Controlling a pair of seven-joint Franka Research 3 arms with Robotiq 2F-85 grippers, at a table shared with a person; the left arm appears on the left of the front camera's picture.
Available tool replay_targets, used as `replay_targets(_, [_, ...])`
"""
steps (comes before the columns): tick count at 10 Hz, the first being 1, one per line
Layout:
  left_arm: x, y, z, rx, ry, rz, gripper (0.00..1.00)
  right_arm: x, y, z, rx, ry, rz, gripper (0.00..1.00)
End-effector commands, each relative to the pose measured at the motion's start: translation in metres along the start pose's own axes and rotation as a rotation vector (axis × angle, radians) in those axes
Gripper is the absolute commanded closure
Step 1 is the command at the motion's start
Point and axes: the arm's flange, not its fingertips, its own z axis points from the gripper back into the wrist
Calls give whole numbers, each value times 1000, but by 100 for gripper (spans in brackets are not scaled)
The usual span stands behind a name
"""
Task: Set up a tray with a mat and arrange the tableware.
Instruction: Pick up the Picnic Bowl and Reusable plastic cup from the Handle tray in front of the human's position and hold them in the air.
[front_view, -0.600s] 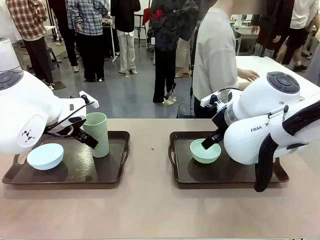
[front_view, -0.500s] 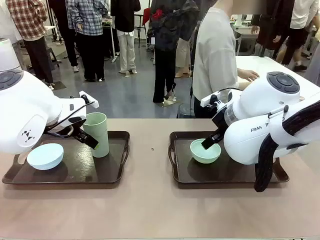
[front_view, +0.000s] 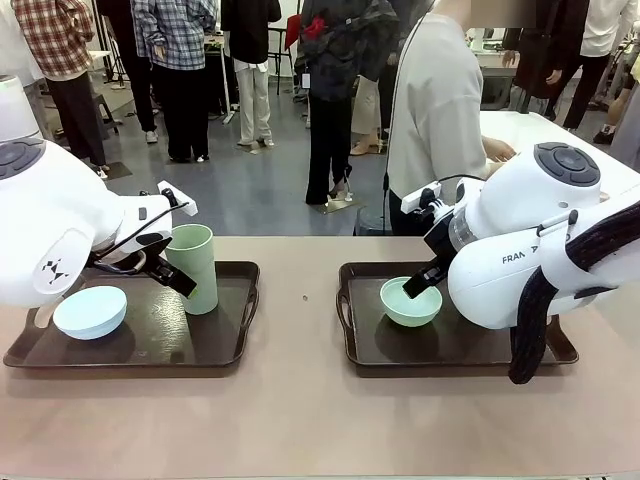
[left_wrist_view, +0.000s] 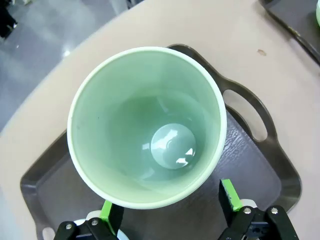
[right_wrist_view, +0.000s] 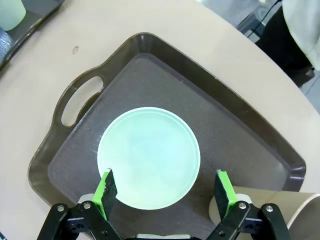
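- Two dark trays sit side by side on the tan table (front_view: 300, 420), each under a white arm, with a person (front_view: 435, 110) standing at the far side.
- Left gripper (left_wrist_view: 167, 202) is spread wide, its green-padded fingers (left_wrist_view: 227, 192) flanking the pale green cup (left_wrist_view: 145, 125). The cup stands upright directly ahead of the gripper, mouth towards the wrist camera. Whether the pads touch the cup cannot be told.
- Pale blue bowl (front_view: 90, 311) rests on the same left tray (front_view: 235, 330), off to the side of the left gripper (front_view: 165, 265) and apart from the cup (front_view: 192, 265).
- Right gripper (right_wrist_view: 165, 185) is likewise spread wide, a finger on either side of the mint green bowl (right_wrist_view: 148, 157). The bowl sits just ahead of the gripper on the right tray (right_wrist_view: 235, 130).
- From the front, the right gripper (front_view: 420, 285) reaches the rim of the bowl (front_view: 411, 302).
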Motion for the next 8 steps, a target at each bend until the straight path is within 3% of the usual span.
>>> replay_targets(1, [0, 0, 0, 0, 0, -1, 0, 0, 0, 0, 0, 0, 0, 0])
replay_targets(8, [0, 0, 0, 0, 0, -1, 0, 0, 0, 0, 0, 0, 0, 0])
